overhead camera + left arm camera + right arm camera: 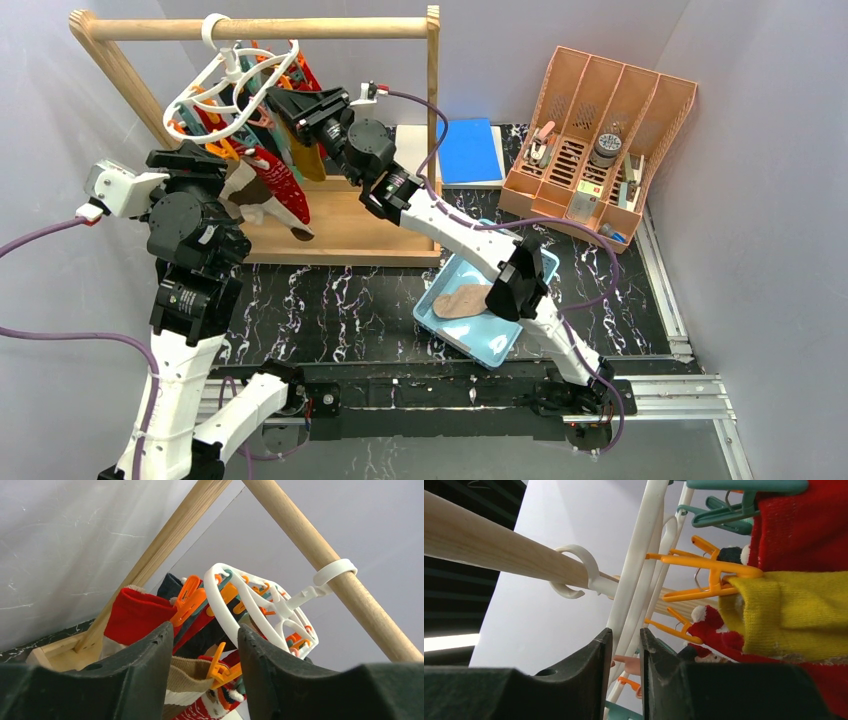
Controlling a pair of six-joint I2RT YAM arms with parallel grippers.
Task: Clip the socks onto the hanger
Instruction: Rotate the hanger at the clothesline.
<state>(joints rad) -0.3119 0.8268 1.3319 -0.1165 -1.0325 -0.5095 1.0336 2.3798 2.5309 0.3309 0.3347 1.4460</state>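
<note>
The white ring hanger [235,85] hangs by its hook from the wooden rail and tilts. Several socks hang from its clips: a red patterned one [280,185], a mustard one [312,160] and a beige one [245,195]. My right gripper [288,100] is partly open at the hanger's white rim [639,570], beside the clipped mustard sock [794,615]. My left gripper [215,150] is open just under the ring. Between its jaws, in the left wrist view, an orange clip [222,667] holds the beige sock [187,677]. A tan sock [465,300] lies in the teal tray [490,340].
The wooden rail frame [260,28] stands at the back left on its wooden base [350,235]. A blue pad [468,150] lies behind the tray. An orange desk organizer [600,150] with small items stands at the back right.
</note>
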